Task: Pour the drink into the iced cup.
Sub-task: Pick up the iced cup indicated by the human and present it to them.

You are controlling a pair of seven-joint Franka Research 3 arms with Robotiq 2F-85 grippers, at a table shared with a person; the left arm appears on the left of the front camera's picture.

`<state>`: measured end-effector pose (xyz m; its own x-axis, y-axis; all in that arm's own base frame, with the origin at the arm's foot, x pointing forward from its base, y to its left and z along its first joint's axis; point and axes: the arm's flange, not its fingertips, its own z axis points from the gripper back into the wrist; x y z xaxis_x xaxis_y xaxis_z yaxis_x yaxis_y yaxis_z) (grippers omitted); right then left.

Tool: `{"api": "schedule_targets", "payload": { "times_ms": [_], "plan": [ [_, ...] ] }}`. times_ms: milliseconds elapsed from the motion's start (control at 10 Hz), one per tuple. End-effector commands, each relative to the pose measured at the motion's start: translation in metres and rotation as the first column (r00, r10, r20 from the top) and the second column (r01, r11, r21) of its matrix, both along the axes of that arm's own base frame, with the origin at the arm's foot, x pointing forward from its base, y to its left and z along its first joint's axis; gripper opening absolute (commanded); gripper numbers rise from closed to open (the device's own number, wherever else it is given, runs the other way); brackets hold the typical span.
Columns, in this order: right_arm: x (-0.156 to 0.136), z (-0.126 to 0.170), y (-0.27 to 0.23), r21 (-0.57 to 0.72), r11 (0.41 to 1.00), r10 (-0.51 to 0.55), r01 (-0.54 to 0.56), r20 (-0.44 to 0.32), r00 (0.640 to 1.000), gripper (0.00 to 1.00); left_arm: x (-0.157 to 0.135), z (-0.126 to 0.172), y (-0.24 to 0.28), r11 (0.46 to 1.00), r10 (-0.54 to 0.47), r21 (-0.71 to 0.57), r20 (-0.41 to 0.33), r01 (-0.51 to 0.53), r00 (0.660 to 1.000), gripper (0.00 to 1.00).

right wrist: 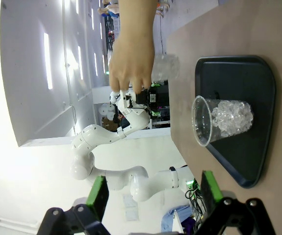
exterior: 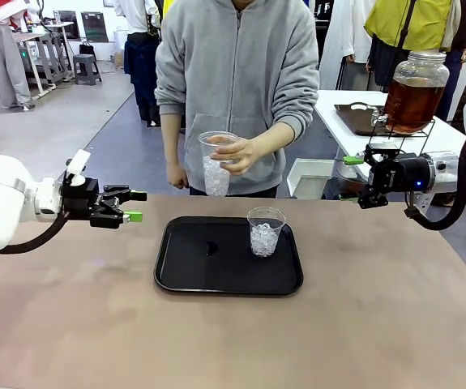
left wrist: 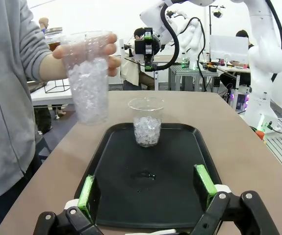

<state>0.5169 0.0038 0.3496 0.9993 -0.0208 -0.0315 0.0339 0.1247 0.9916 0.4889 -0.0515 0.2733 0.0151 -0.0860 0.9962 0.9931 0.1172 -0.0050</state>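
**While the left pincer (exterior: 135, 206) and the right pincer (exterior: 357, 180) gape empty, the drink (exterior: 411, 105) stands in its jar (exterior: 421, 71)**

Where a white table (exterior: 327, 102) beyond the counter's far right corner carries a thin black wire stand (exterior: 415, 134), the drink fills most of the jar set on it. The jar is large, of clear glass, with rounded shoulders and a silvery lid. The liquid is translucent amber-brown, like tea, and it is well apart from every cup.

The iced cup (exterior: 265, 231) is a clear, thin-walled tumbler that tapers downward, about half full of chunky ice. It stands upright on the far right part of a glossy black tray (exterior: 192, 267) with rounded corners and a raised rim. A small wet patch (left wrist: 143, 175) shines near the tray's middle. The tray lies on the matte brown counter (exterior: 70, 324).

Above the counter's far edge a person's hand (exterior: 239, 152), coming out of a soft grey sleeve, holds a second cup (exterior: 215, 174) of the same kind, with ice piled higher.

The left pincer, black with green pads, hovers left of the tray with its jaws wide apart, gripping nothing. The right pincer hangs near the counter's far right corner, jaws likewise spread and empty.
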Motion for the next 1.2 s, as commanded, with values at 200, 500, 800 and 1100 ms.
{"api": "schedule_targets", "payload": {
  "times_ms": [200,500,800,1100],
  "plan": [
    [0.0005,0.0011,-0.0001,-0.005,1.000,-0.005,0.005,0.003,1.000,1.00,0.0007,0.0018,-0.0008,1.000,0.000,0.001,-0.002,0.000,1.000,1.00],
    [0.0005,0.0011,-0.0001,-0.005,1.000,-0.005,0.005,0.003,1.000,1.00,0.0007,0.0018,-0.0008,1.000,0.000,0.001,-0.002,0.000,1.000,1.00],
    [0.0005,0.0011,-0.0001,-0.005,1.000,-0.005,0.005,0.003,1.000,1.00,0.0007,0.0018,-0.0008,1.000,0.000,0.001,-0.002,0.000,1.000,1.00],
    [0.0005,0.0011,-0.0001,-0.005,1.000,-0.005,0.005,0.003,1.000,1.00,0.0007,0.0018,-0.0008,1.000,0.000,0.001,-0.002,0.000,1.000,1.00]
  ]
}}
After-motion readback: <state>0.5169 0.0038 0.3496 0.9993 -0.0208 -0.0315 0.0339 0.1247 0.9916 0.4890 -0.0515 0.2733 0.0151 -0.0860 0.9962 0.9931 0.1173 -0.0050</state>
